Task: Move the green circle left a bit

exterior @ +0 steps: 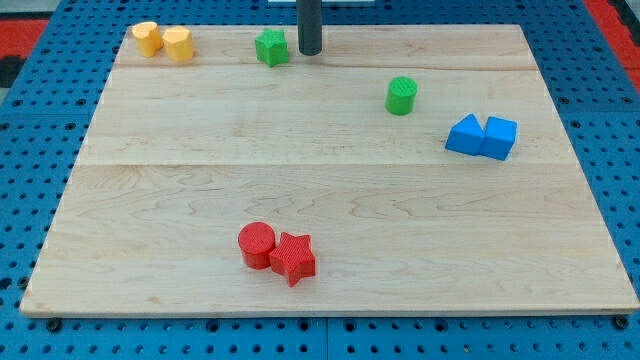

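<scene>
Near the view's top, just right of the green star (271, 47), my tip (310, 52) is resting on the tabletop (320, 200), and it is sitting well apart from the green circle (402, 95), which is standing lower and further toward the view's right. No fingers are showing, since the arm is ending in a bare rod, so nothing is being held and nothing can be gripped. Judging from this, the push is not yet beginning: the tip is lying on the circle's left and upper side, whereas a leftward nudge would be calling for contact on its right flank, and the tip is instead placed to push the green star left. The circle is looking like a short upright cylinder with a ribbed wall and a flat top, standing alone with bare wood to its left, which is leaving room for a small slide. To its lower right the blue blocks (482, 136) are sitting touching each other, near but not against it. Elsewhere, two yellow blocks (163, 41) are sitting at the top left, and a red circle (256, 244) is touching a red star (293, 257) near the bottom.
</scene>
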Tool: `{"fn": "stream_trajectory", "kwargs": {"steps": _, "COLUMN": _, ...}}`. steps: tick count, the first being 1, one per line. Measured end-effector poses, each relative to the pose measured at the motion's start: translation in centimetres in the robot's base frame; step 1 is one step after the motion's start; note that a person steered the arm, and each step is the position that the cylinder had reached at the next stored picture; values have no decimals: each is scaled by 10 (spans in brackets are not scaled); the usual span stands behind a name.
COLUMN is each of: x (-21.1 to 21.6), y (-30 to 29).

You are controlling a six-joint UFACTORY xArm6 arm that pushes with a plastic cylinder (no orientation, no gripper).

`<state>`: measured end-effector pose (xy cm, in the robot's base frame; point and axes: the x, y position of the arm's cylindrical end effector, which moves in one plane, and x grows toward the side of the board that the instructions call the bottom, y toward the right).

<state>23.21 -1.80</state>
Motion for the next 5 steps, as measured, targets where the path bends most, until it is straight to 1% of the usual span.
{"fn": "stream_trajectory", "kwargs": {"steps": 1, "x": -3, "y": -46}}
{"fn": "stream_trajectory", "kwargs": {"steps": 2, "x": -3, "y": -104}}
{"fn": "stream_trajectory", "kwargs": {"steps": 3, "x": -6, "y": -140}}
{"fn": "stream_trajectory", "kwargs": {"steps": 4, "x": -13, "y": -68}}
{"fn": "stream_trajectory", "kwargs": {"steps": 5, "x": -17, "y": 46}}
